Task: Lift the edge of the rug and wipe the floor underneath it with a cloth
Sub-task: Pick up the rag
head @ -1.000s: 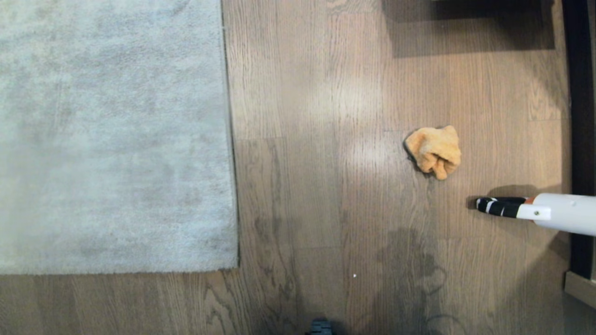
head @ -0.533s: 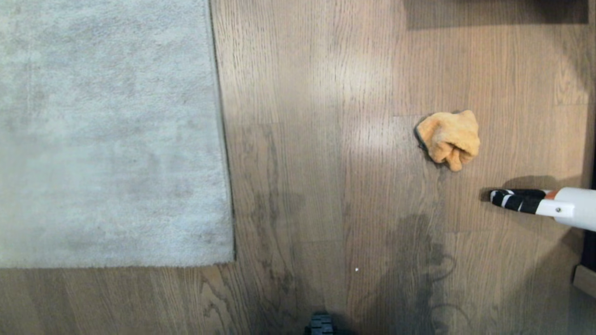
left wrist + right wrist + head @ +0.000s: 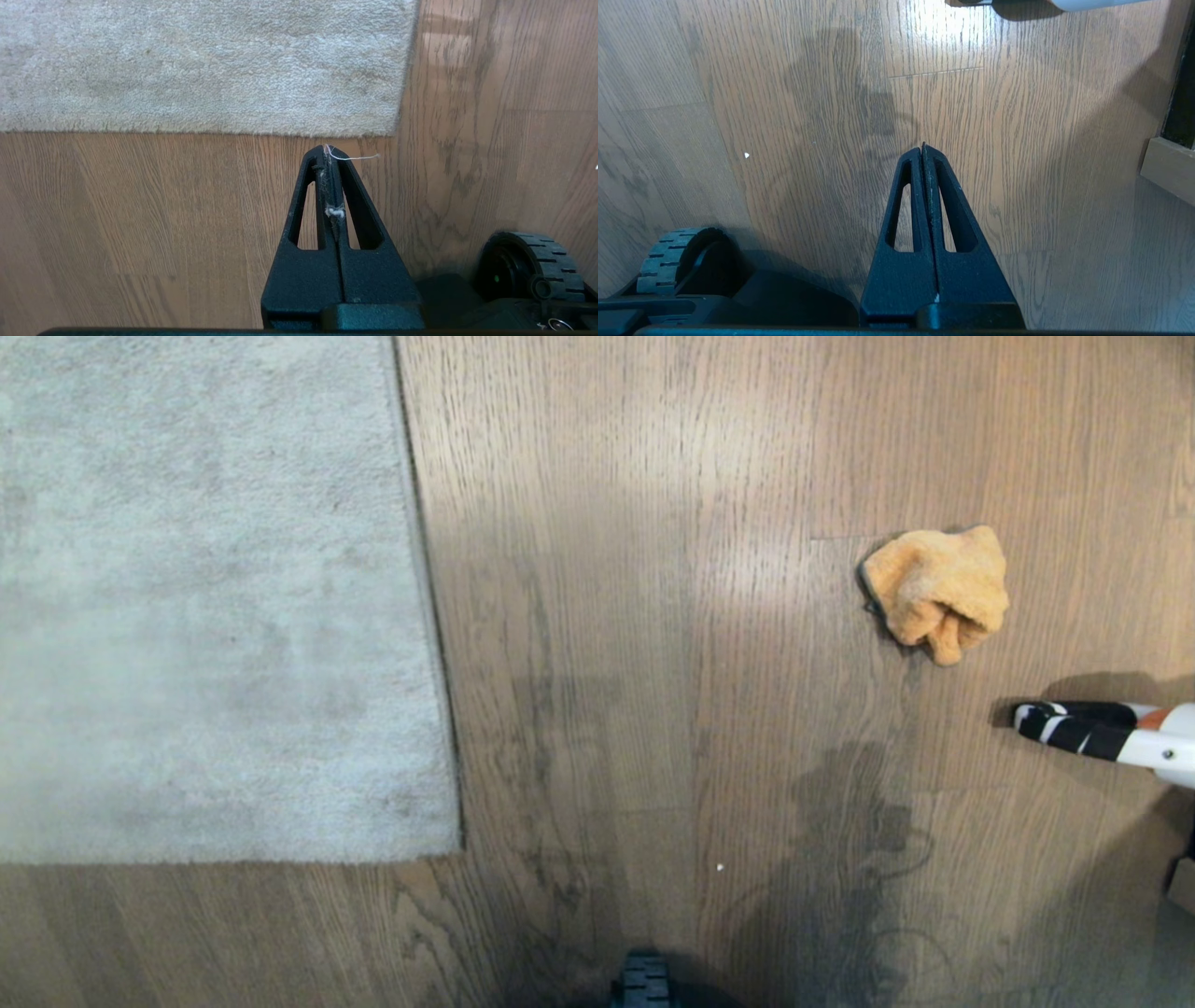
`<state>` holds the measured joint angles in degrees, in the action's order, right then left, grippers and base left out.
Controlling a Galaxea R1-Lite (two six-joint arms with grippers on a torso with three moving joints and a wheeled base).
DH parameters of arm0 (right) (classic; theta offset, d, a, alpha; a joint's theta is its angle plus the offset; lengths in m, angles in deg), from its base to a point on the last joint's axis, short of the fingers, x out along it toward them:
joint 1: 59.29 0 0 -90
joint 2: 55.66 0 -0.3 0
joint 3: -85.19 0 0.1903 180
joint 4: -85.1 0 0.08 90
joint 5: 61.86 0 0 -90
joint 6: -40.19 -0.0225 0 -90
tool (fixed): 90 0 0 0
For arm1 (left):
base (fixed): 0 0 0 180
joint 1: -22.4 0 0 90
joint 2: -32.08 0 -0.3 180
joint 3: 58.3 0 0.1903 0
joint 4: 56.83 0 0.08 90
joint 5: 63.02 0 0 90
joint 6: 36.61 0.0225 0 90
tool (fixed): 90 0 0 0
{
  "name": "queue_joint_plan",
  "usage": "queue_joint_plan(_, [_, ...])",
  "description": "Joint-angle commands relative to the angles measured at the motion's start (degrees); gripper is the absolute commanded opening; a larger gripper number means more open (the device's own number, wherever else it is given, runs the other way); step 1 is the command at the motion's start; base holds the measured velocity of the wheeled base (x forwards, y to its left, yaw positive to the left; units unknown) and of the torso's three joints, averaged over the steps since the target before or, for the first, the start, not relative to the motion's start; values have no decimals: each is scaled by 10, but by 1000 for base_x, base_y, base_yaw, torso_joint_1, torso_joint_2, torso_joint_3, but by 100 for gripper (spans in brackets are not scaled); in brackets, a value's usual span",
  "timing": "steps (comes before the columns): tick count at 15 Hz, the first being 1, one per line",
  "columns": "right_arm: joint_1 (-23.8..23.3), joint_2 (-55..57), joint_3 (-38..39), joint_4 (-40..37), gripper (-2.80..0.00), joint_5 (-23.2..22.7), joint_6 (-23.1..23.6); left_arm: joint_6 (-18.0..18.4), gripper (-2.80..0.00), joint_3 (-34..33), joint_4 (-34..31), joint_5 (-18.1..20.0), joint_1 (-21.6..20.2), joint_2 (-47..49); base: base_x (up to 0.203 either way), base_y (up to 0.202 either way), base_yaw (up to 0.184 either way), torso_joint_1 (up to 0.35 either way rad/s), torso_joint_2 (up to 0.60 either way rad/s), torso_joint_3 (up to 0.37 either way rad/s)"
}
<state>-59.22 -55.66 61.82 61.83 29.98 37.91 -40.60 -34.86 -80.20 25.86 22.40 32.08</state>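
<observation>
Cloth (image 3: 938, 590): crumpled on floor (image 3: 653, 616), well right of rug edge (image 3: 425, 616); likely soft, light; pinch a raised fold. Left gripper (image 3: 332, 158), right gripper (image 3: 923, 151): both closed, empty.

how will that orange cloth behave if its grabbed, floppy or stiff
The cloth lies crumpled in soft folds on the floor, so it is probably floppy and would drape when lifted. It looks small and plush, so likely light, sliding or bunching rather than rolling.

Flat grey rug edge (image 3: 425, 616), crumpled orange cloth (image 3: 938, 590) apart on wood floor (image 3: 653, 663)
</observation>
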Motion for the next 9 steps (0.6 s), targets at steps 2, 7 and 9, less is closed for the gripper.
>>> queue_joint_plan(2, [0, 0, 0, 0, -280, 0, 0, -1, -280, 0, 0, 0, 0, 0, 0, 0, 0, 0, 0, 0])
queue_joint_plan(7, [0, 0, 0, 0, -280, 0, 0, -1, -280, -1, 1, 0, 0, 0, 0, 0, 0, 0, 0, 0])
queue_joint_plan(9, [0, 0, 0, 0, -280, 0, 0, 1, -280, -1, 1, 0, 0, 0, 0, 0, 0, 0, 0, 0])
